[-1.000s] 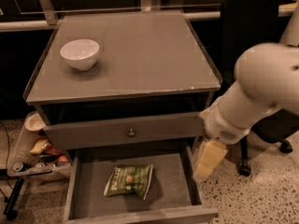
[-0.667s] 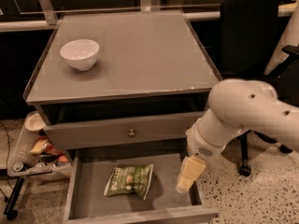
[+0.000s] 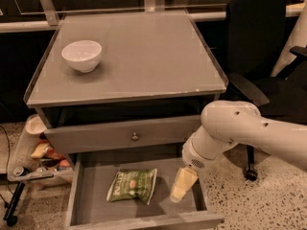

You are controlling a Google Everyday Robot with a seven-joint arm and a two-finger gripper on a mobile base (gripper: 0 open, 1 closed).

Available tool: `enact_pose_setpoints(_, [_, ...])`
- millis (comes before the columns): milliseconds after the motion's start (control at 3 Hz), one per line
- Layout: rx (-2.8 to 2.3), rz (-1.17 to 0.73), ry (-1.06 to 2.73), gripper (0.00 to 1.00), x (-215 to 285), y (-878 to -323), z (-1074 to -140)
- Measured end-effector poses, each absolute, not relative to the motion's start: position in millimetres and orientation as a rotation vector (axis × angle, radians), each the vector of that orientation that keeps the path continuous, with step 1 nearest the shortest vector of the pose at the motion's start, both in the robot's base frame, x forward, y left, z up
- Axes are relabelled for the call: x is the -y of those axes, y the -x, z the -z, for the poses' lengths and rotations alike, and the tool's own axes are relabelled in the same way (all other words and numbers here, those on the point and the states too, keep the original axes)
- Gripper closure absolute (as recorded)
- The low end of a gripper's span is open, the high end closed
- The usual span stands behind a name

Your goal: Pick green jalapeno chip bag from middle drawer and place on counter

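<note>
Item inspected: green jalapeno chip bag. It lies flat on the floor of the open middle drawer, just beside the gripper on the side toward the drawer's centre, apart from it and not held. The bag sits slightly skewed, with one corner pointing toward the gripper.

Gripper: low inside the drawer, near its far side wall and below the arm's white wrist. Whether it is open or closed cannot be told.

Surroundings: directly above and behind the gripper is the closed drawer front with knob. Above that is the counter. A white bowl stands at the counter corner farthest from the gripper.

Risks, as judged:
- The gripper is off to the side of the bag. A descent from here would meet the drawer floor or only clip the bag's edge.
- Crinkly foil may slide away on contact, or be pinched by a corner and slip out on the lift.
- The wrist sits close under the upper drawer front. Lifting straight up could strike it or the counter rim.
</note>
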State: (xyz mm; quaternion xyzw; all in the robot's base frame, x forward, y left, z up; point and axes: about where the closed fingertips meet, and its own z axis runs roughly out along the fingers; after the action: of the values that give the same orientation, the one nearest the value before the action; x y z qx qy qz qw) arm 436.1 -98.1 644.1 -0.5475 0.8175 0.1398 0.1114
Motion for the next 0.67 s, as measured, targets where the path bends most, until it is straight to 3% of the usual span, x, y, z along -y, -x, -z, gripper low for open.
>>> enact_pose_setpoints(667, [-2.269, -0.602, 1.607, 0.00, 50.1, -444.6, -603.7])
